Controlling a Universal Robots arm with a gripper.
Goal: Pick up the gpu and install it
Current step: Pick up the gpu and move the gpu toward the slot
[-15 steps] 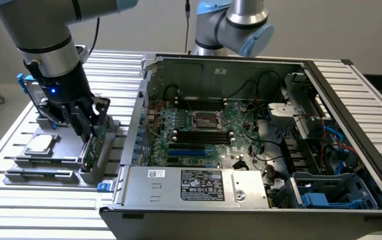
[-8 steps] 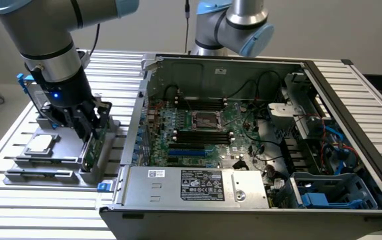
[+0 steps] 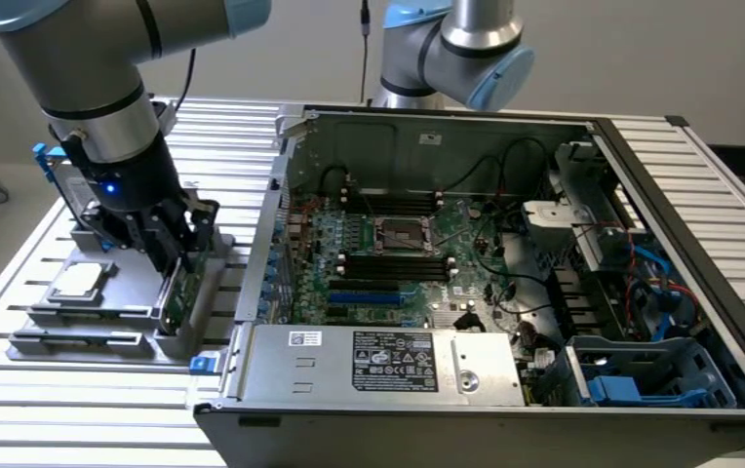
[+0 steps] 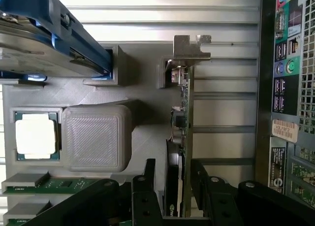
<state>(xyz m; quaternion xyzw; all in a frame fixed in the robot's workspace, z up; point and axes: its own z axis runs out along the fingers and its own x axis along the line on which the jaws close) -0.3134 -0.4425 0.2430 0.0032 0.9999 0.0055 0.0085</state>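
Observation:
The gpu (image 4: 186, 118) stands on edge in a slot of the grey holder (image 4: 96, 137), its green board and black shroud seen from above and its silver end bracket (image 4: 192, 48) at the far end. My gripper (image 4: 173, 174) is open. Its black fingers (image 4: 147, 173) straddle the card's near end, one on each side, with a gap between each finger and the card. In the exterior view the gripper (image 3: 174, 252) hangs over the gpu (image 3: 186, 294) at the exterior view's left, beside the open computer case (image 3: 260, 255).
The holder also carries a square silver chip (image 4: 35, 136), a hard drive in a blue frame (image 4: 54, 36) and memory sticks (image 4: 29, 183). The motherboard (image 3: 392, 263) lies in the case. A second arm (image 3: 457, 49) stands behind the case.

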